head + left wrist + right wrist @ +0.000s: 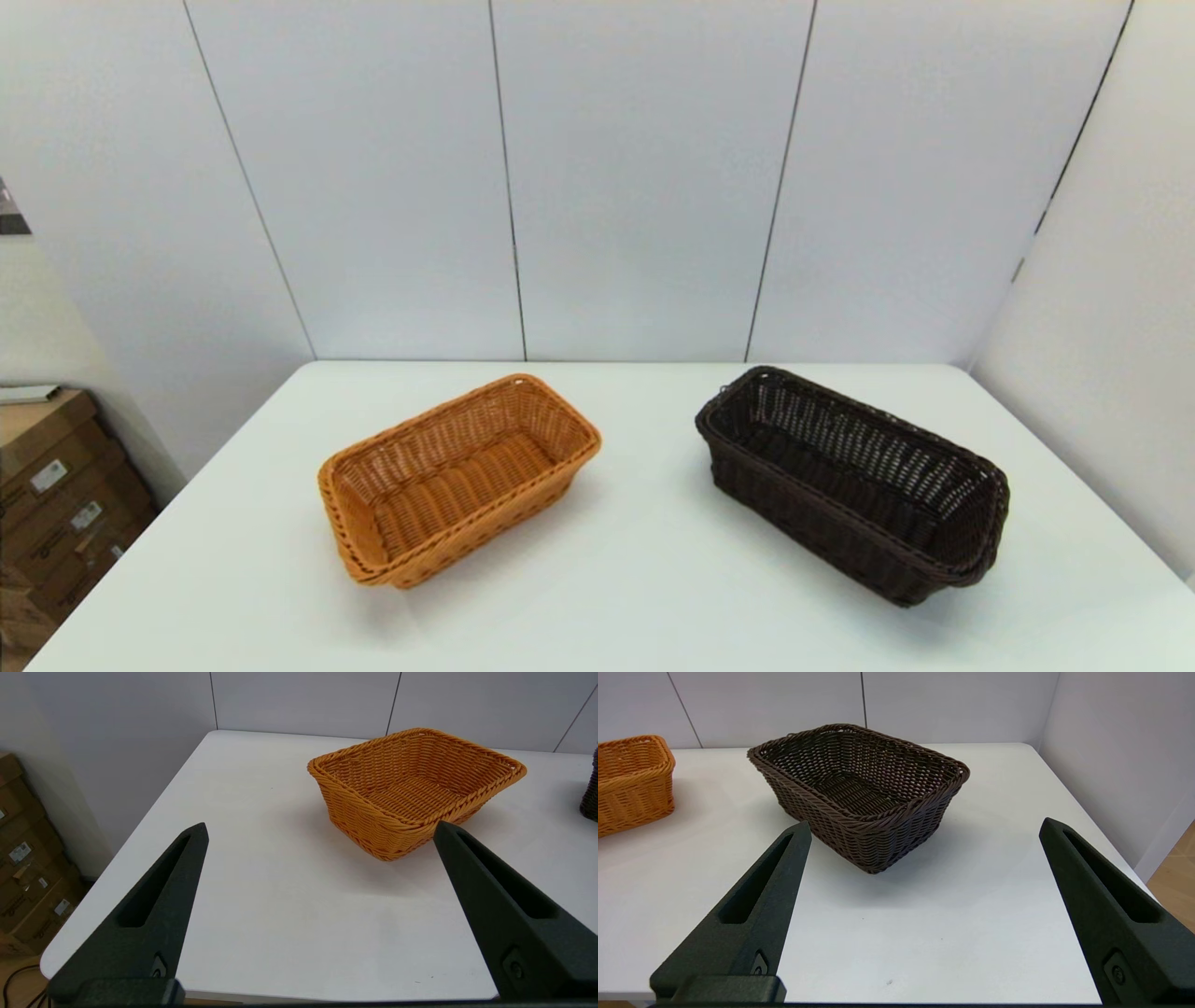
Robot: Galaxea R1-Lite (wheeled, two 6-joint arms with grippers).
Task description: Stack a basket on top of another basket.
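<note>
Nearest: left hand and right hand, both back at the near edge of the counter, fingers spread wide apart, gripping nothing, out of the head view. Ahead of the left hand, well apart from it: orange basket on the left half of the counter, upright, empty, long side angled from near left to far right. Ahead of the right hand, also well apart: dark basket on the right half, upright, empty, angled from far left to near right. Clear gap of bare counter between the two baskets, not touching, not stacked. Off the counter at far left: cardboard boxes. Behind: pale panelled wall.
</note>
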